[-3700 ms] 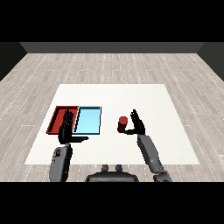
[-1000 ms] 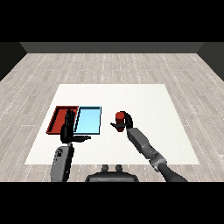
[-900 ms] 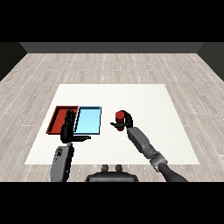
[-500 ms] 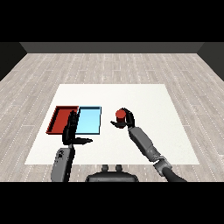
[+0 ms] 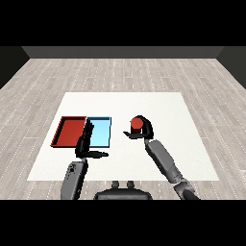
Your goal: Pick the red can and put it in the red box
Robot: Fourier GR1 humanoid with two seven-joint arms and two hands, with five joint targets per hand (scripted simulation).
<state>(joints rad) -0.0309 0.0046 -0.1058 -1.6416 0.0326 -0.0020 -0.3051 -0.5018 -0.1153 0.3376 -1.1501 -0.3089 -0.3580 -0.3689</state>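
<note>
White table (image 5: 192, 144) carrying two trays side by side: red tray (image 5: 69, 132) at left, light blue tray (image 5: 101, 132) touching its right edge. Right hand (image 5: 145, 129), fingers curled round the red can (image 5: 136, 125); the can sits upright within the curl of fingers and thumb, to the right of the light blue tray and well apart from the red tray. Left hand (image 5: 85, 144), fingers straight and relaxed, holding nothing; fingertips lie over the seam between the two trays, thumb pointing right below the blue tray's near edge.
</note>
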